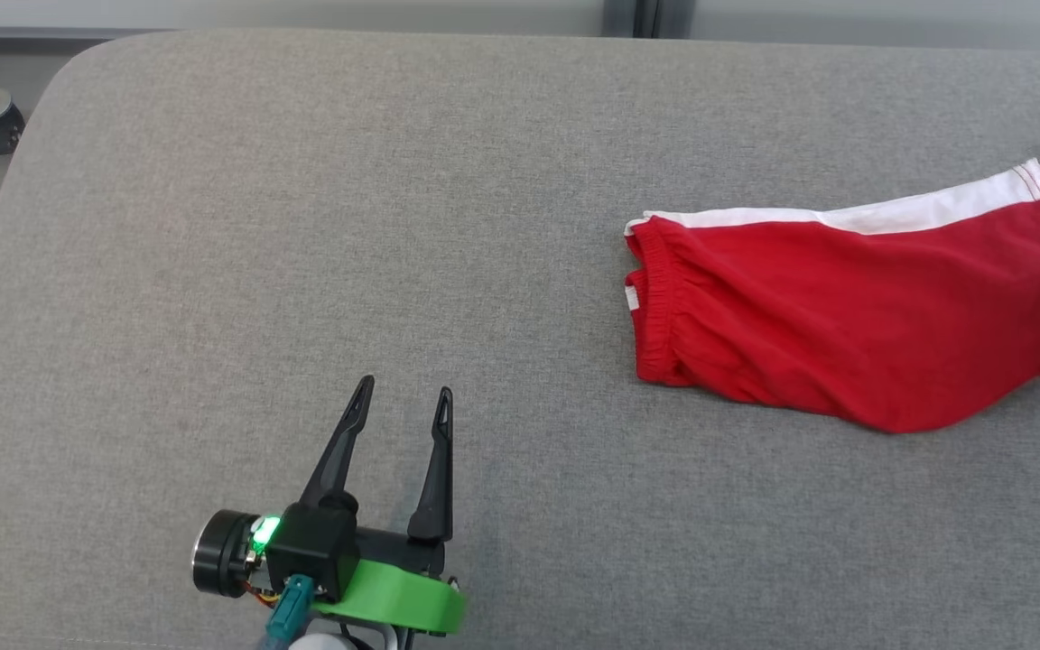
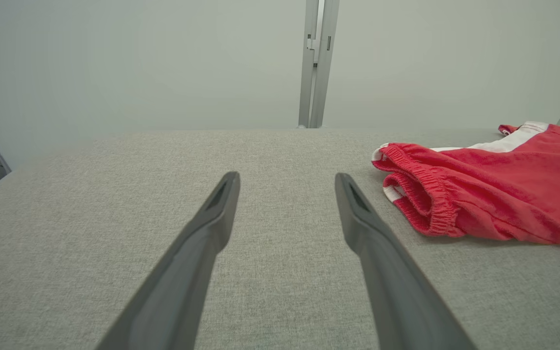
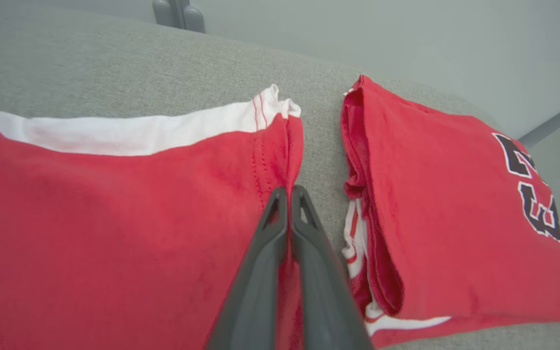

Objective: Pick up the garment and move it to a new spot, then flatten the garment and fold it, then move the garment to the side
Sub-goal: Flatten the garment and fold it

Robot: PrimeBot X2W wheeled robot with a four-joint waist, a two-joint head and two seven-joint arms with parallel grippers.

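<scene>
**Item 1: right gripper** (image 3: 289,192). Two long dark fingers, clenched tip to tip on the leg hem of the garment. A strip of red cloth shows pinched between them lower down. In the head view it sits at the far right edge of the frame, against the hem end of the cloth.

**Item 2: garment** (image 1: 845,307). Red shorts with a white stripe along the far side seam and a gathered elastic waistband (image 1: 660,298). It lies lightly creased on the right half of the grey fabric surface (image 1: 303,226). The waistband points toward the middle and the hem toward the robot's right.

**Item 3: folded red top** (image 3: 455,218). Dark block lettering outlined in white, with white-and-red trim showing at its open edge. It lies just beside the garment's hem, on the side away from the waistband, with a narrow strip of grey between the two.

**Item 4: left gripper** (image 1: 403,390). Released, fingers spread wide over bare grey cloth at the lower left of the head view. It is well apart from the garment, whose waistband lies off to its right. The tips do not touch the surface. It carries a green collar (image 1: 394,609) at the wrist and a lit green lamp (image 1: 265,533).

**Item 5: grey fabric surface.** Woven upholstery with a rounded far-left corner.

**Item 6: metal post** (image 2: 316,63). Upright and pale, standing behind the far edge against a plain wall.
</scene>
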